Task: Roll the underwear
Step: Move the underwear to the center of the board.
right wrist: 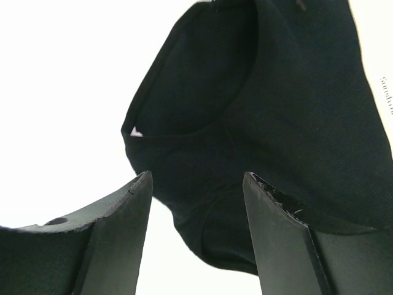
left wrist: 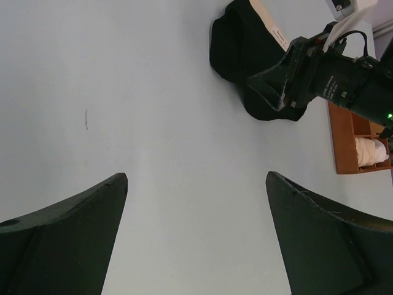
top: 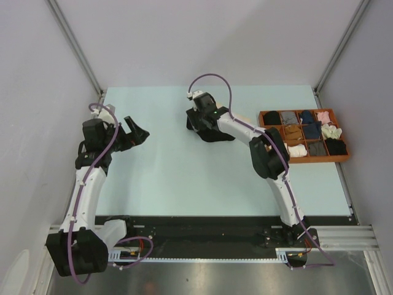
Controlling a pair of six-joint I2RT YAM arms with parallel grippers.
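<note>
The pale desk fills the middle of the overhead view, and most of its surface is bare. The left arm leans over the desk's left side. The right arm reaches forward and inward to the middle of the far half, with a purple cable looping above its wrist.

An orange-brown compartmented tray sits by the right edge, just beside the right arm's elbow. Its cells hold small rolled cloth bundles in black, grey, navy, brown, pink and white.

The black underwear lies bunched on the desk, mid-way across and left of the tray, directly under the right wrist, which hides much of it from above. From the left wrist the same garment shows a strip of pale waistband at its far side.

The left pincer hangs over bare desk, well apart from the cloth. Its fingers are spread fully wide, with nothing between them.

The right pincer is down at the black underwear. Its fingers are parted a moderate way and straddle the dark fabric. I cannot tell whether the tips press the cloth.
</note>
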